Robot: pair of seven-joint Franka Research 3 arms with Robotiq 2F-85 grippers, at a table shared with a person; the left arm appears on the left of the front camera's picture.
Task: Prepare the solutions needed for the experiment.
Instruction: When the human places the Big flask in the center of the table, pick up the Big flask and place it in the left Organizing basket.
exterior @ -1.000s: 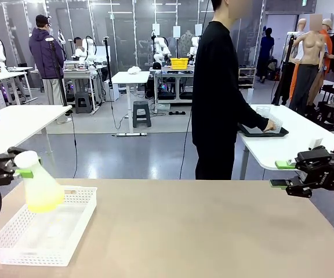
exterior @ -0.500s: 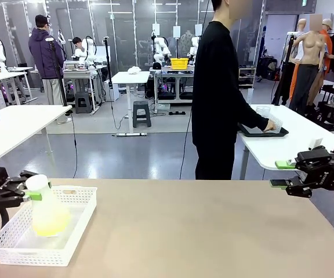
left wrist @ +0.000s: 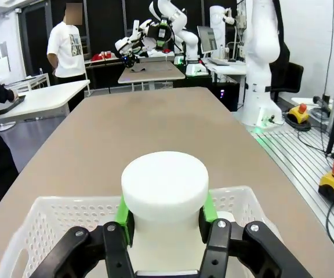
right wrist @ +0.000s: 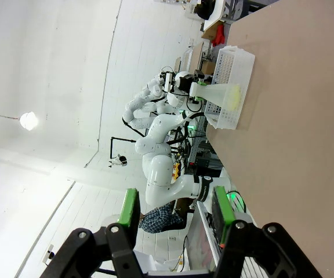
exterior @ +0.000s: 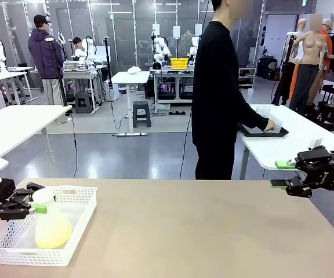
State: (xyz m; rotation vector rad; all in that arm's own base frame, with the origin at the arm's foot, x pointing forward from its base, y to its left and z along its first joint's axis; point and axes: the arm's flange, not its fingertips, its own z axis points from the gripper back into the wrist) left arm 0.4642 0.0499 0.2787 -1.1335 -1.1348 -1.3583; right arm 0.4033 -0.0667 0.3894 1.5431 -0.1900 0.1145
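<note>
A frosted conical flask (exterior: 50, 223) with a white cap (left wrist: 164, 182) stands in the white basket (exterior: 77, 229) at the table's left front. The solutions (exterior: 52, 236) form a pale yellow-green layer in the flask's bottom. My left gripper (exterior: 36, 208) comes in from the left, and its green pads sit against both sides of the flask's neck just under the cap. In the left wrist view the left gripper (left wrist: 166, 209) hugs that neck. My right gripper (exterior: 284, 174) hovers open above the table's right end, with nothing between its fingers (right wrist: 131, 209). Flask (right wrist: 216, 92) and basket (right wrist: 236, 63) show far off in the right wrist view.
The tan table (exterior: 213, 231) stretches bare from the basket to the right edge. A person in black (exterior: 219, 92) stands beyond the far edge, turned to a white side table (exterior: 294, 145), with a hand on a black tray (exterior: 262, 132).
My left gripper has come down with the flask, from above the basket's left edge to standing inside the basket. The right arm and the person have not moved.
</note>
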